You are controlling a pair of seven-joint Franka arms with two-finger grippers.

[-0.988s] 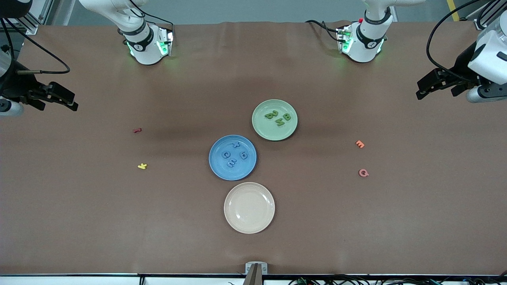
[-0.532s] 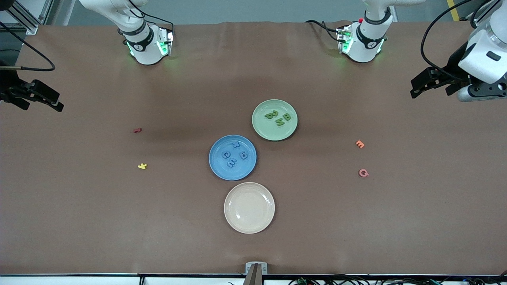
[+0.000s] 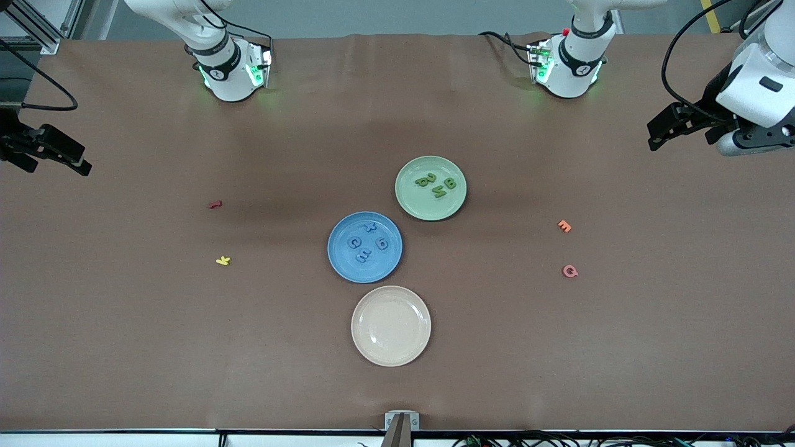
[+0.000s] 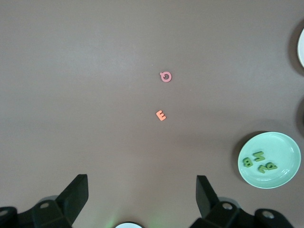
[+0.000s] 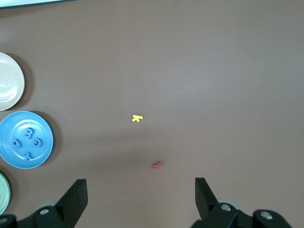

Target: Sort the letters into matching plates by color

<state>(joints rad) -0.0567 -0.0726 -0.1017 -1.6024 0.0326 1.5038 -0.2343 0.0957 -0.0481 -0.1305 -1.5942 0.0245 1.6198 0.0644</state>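
Observation:
Several blue letters (image 3: 366, 243) lie in the blue plate (image 3: 380, 268), which stands mid-table. Several green letters (image 3: 436, 184) lie in the pale green plate (image 3: 422, 206), which stands just beside it and farther from the front camera. The left wrist view shows the green plate (image 4: 281, 146) with its green letters (image 4: 259, 161). The right wrist view shows the blue plate (image 5: 23, 118) with its blue letters (image 5: 27, 141). My left gripper (image 3: 652, 135) hangs open and empty over the left arm's end of the table. My right gripper (image 3: 84, 160) hangs open and empty over the right arm's end.
An empty beige plate (image 3: 390, 357) stands nearest the front camera. A red letter (image 3: 215, 204) and a yellow K (image 3: 223, 261) lie toward the right arm's end. An orange E (image 3: 564, 226) and a pink Q (image 3: 569, 271) lie toward the left arm's end.
My right gripper has drawn back toward the right arm's end of the table. My left gripper has shifted slightly toward the bases. Letters and plates have not moved.

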